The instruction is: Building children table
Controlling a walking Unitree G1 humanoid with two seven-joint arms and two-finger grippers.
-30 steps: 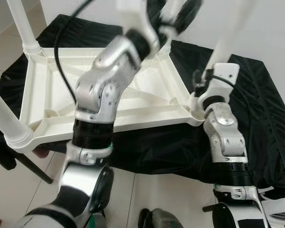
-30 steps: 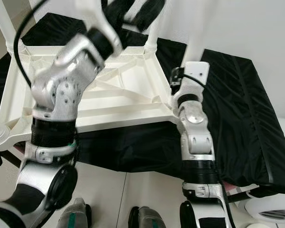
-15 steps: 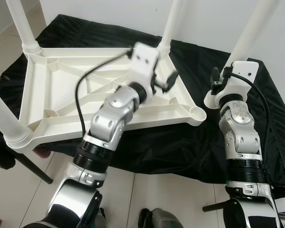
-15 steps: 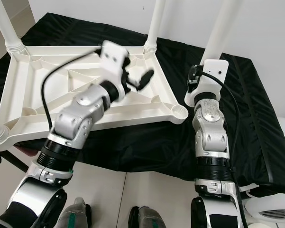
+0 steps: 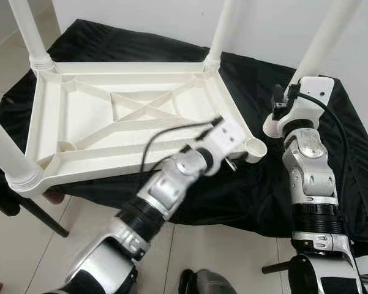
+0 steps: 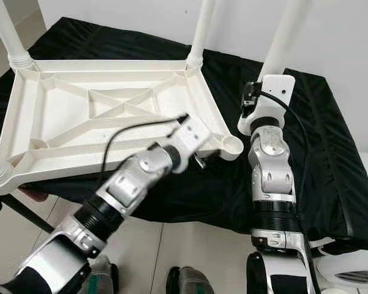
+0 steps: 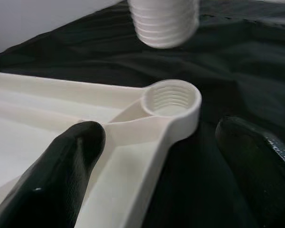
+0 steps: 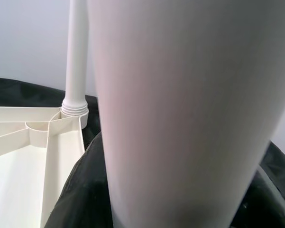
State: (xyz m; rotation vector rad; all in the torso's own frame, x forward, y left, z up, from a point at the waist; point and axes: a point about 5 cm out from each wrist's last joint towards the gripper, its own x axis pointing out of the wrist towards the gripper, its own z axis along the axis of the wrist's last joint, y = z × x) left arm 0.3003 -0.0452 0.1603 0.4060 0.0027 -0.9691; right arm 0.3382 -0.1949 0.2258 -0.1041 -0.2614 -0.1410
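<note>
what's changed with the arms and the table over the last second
The left claw swung down from over the upturned table top to its near right corner, fingers open beside the empty leg socket. The right claw lifted the loose leg off that socket and holds it just beside. Three fitted legs unchanged.

You've got a smooth, semi-matt white plastic tabletop (image 5: 110, 128) w/ ribbed threaded socket (image 7: 171, 99), on matt black cloth (image 5: 330, 116); silver metal-look arms.
</note>
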